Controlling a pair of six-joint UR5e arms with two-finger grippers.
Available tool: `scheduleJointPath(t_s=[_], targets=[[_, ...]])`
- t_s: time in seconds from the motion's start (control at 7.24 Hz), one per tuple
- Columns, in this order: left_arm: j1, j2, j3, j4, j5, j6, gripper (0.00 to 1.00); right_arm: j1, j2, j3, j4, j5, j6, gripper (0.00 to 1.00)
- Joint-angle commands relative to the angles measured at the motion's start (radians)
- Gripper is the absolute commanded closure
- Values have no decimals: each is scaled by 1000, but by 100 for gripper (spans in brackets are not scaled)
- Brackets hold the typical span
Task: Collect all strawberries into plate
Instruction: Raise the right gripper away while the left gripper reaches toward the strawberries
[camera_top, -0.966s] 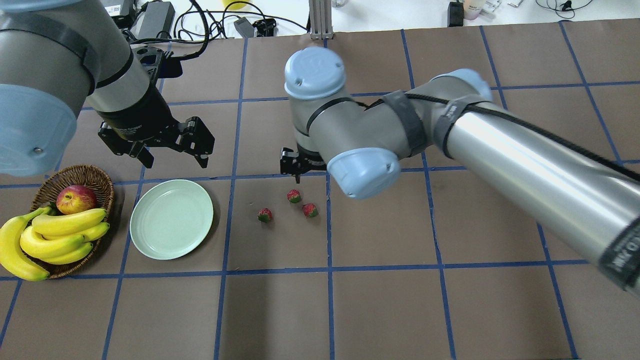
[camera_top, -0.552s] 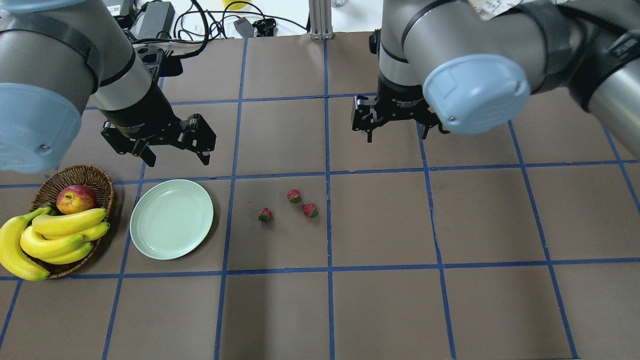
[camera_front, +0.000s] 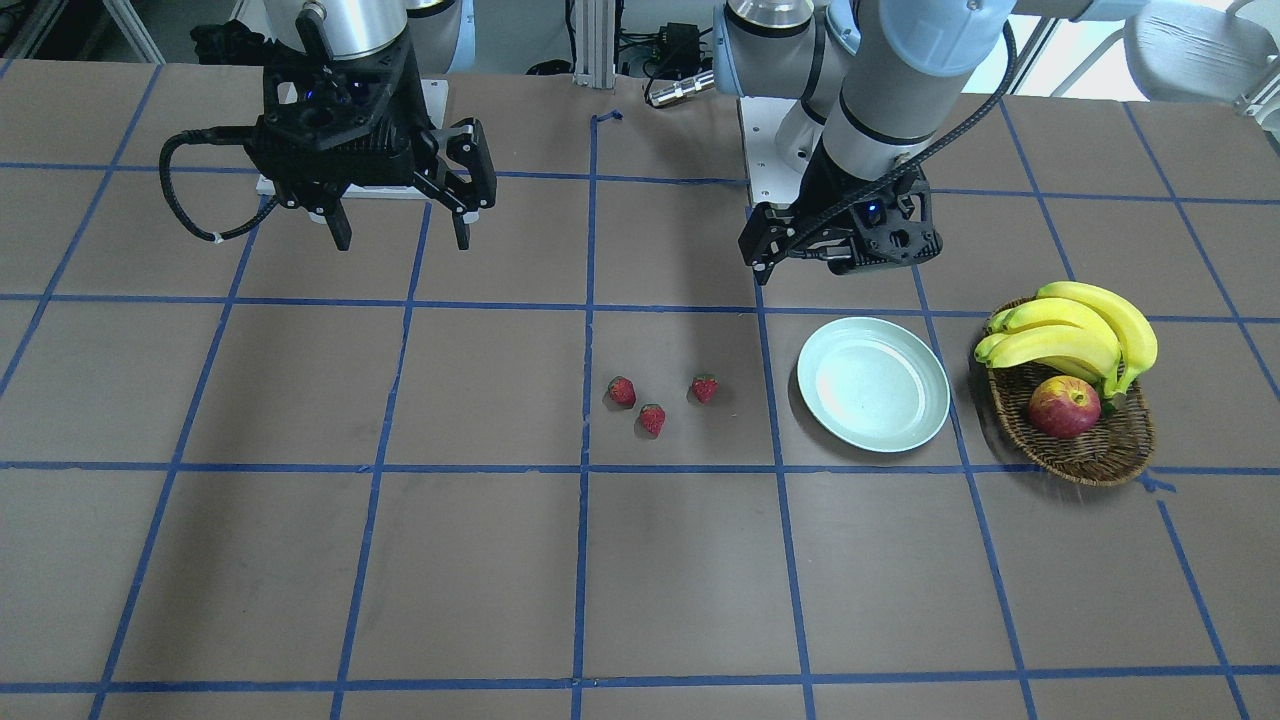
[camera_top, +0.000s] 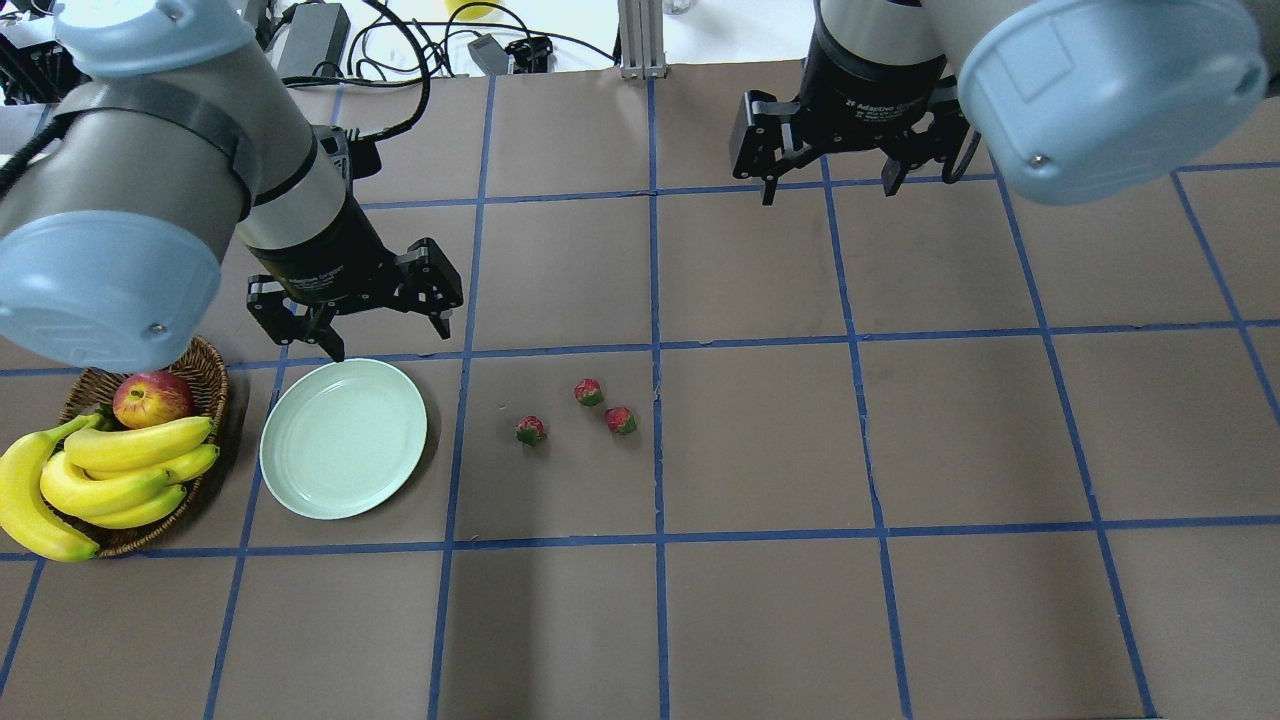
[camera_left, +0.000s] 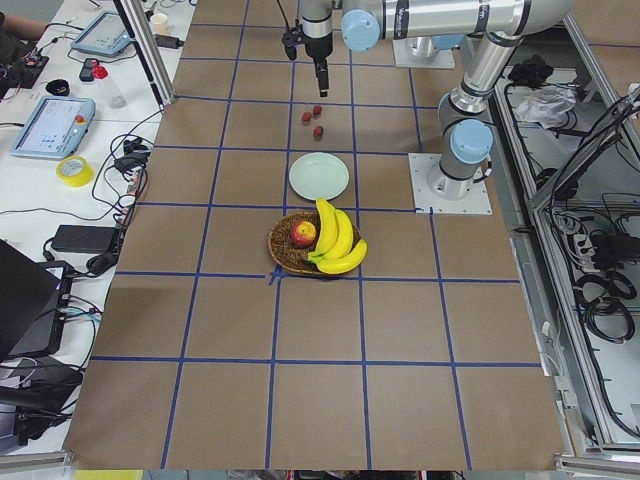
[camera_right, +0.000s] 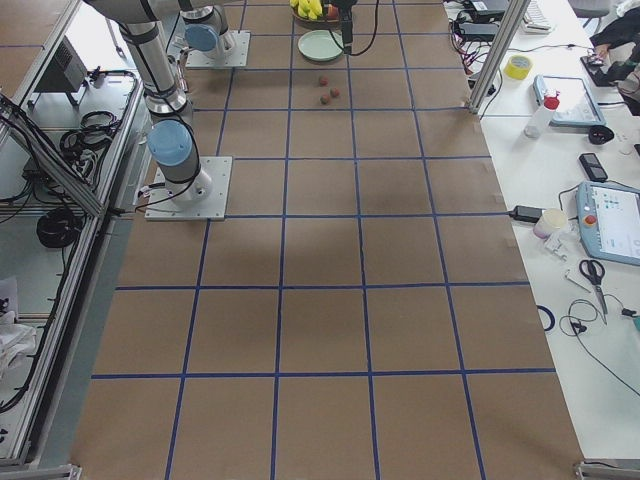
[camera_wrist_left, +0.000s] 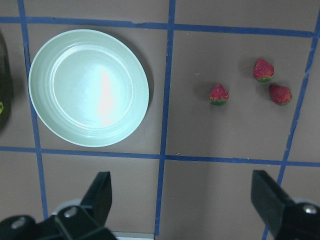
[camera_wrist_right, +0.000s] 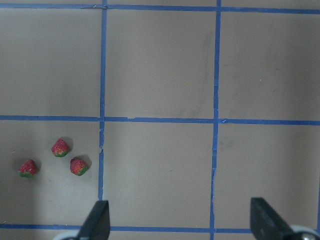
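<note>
Three strawberries lie loose on the brown mat near the table's middle; they also show in the front view. The empty mint-green plate sits to their left. My left gripper hangs open and empty just beyond the plate's far rim; its wrist view shows the plate and the strawberries. My right gripper is open and empty, high over the far right of the mat, well away from the strawberries.
A wicker basket holding bananas and an apple stands left of the plate. Cables and power bricks lie along the table's far edge.
My right arm has pulled back from just above the strawberries to the far right of the mat. My left gripper has shifted nearer the plate's far rim. The strawberries have not moved.
</note>
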Motion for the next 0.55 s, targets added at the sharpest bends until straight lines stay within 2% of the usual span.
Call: scheduleJointPath(t_s=[0.0,0.14,0.41], targets=[[-58,-31,-83,79,-4,-93,0,-74,-10,0,-33,14,3,0],[-79,-48,-126,120,-4,-91,0,-155,-22,0,-29,25,-14,0],[-85,-87,-195,180,-6,-84,0,-154,-36,9,-30,25,-14,0]])
